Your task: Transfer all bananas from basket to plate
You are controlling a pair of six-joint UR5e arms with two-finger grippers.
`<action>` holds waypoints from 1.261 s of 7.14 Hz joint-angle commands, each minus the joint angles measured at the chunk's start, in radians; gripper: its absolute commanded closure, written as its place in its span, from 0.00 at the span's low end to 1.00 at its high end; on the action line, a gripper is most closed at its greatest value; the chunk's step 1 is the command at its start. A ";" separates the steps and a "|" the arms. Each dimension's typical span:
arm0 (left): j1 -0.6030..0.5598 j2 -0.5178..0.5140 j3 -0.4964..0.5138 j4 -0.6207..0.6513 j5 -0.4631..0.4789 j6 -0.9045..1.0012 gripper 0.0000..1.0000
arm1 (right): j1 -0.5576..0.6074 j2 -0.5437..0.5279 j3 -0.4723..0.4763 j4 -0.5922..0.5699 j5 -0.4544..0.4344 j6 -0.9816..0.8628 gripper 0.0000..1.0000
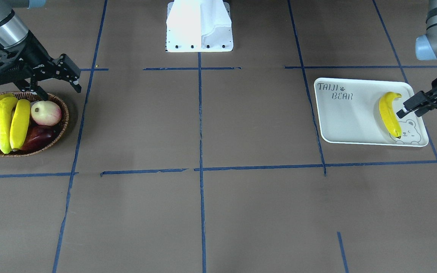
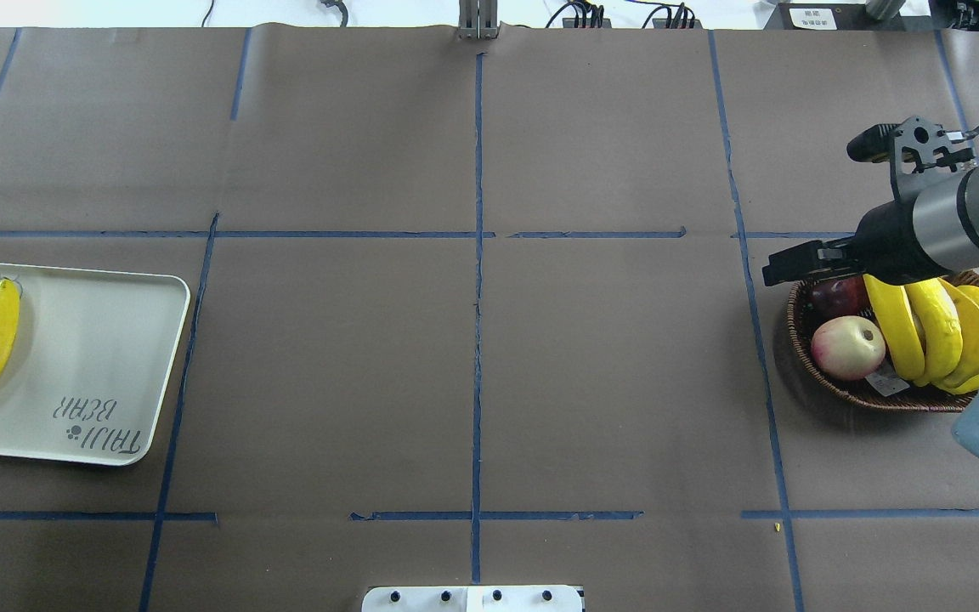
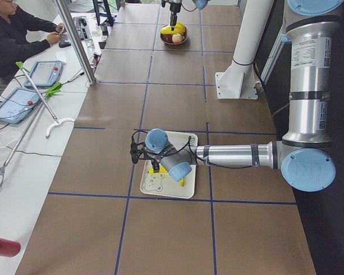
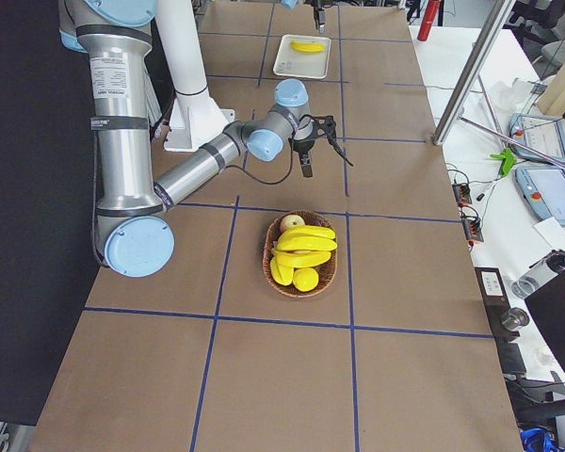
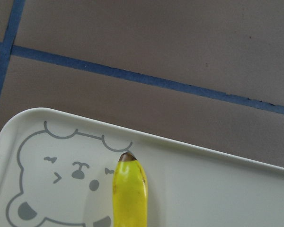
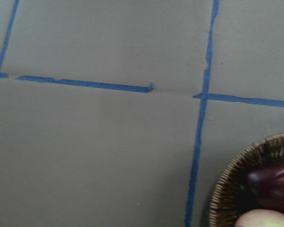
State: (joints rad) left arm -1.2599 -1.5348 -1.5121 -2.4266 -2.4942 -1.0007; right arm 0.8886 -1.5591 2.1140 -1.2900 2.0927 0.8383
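One banana (image 1: 389, 113) is laid on the plate (image 1: 347, 121); three bananas (image 1: 4, 121) are packed in the basket (image 1: 64, 123) near the released right pincer (image 1: 57, 88). The left pincer (image 1: 406, 109) is open. Two may be pinched together.

- Round pink-and-cream apple-like fruit (image 1: 46, 113), touching a glossy dark red fruit (image 1: 36, 138).
- Blue tape lines (image 1: 200, 113) crossing a brown paper table cover (image 1: 256, 113).
- Blue-cased tablet (image 3: 44, 73) on a white side table (image 3: 11, 189).

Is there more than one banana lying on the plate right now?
No, only a single banana lies on the plate.
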 commanded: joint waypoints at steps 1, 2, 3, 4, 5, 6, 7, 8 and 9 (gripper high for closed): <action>-0.066 -0.048 -0.046 0.082 -0.089 -0.009 0.00 | 0.087 -0.137 0.001 0.015 0.055 -0.172 0.00; -0.062 -0.071 -0.048 0.084 -0.084 -0.010 0.00 | 0.110 -0.181 0.006 0.015 0.055 -0.253 0.00; -0.059 -0.080 -0.049 0.083 -0.083 -0.012 0.00 | 0.121 -0.223 0.004 0.015 0.055 -0.293 0.00; -0.058 -0.087 -0.049 0.083 -0.081 -0.012 0.00 | 0.121 -0.255 0.003 0.012 0.061 -0.298 0.01; -0.055 -0.087 -0.049 0.083 -0.081 -0.012 0.00 | 0.121 -0.275 -0.005 0.012 0.087 -0.303 0.21; -0.052 -0.096 -0.048 0.083 -0.081 -0.013 0.00 | 0.121 -0.282 -0.041 0.014 0.087 -0.341 0.24; -0.049 -0.097 -0.048 0.083 -0.081 -0.013 0.00 | 0.121 -0.279 -0.098 0.012 0.087 -0.408 0.26; -0.046 -0.097 -0.048 0.083 -0.081 -0.013 0.00 | 0.119 -0.271 -0.127 0.012 0.087 -0.409 0.29; -0.046 -0.097 -0.048 0.083 -0.081 -0.013 0.00 | 0.118 -0.265 -0.144 0.012 0.086 -0.410 0.29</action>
State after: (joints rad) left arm -1.3069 -1.6314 -1.5601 -2.3439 -2.5756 -1.0139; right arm 1.0079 -1.8306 1.9996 -1.2777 2.1790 0.4385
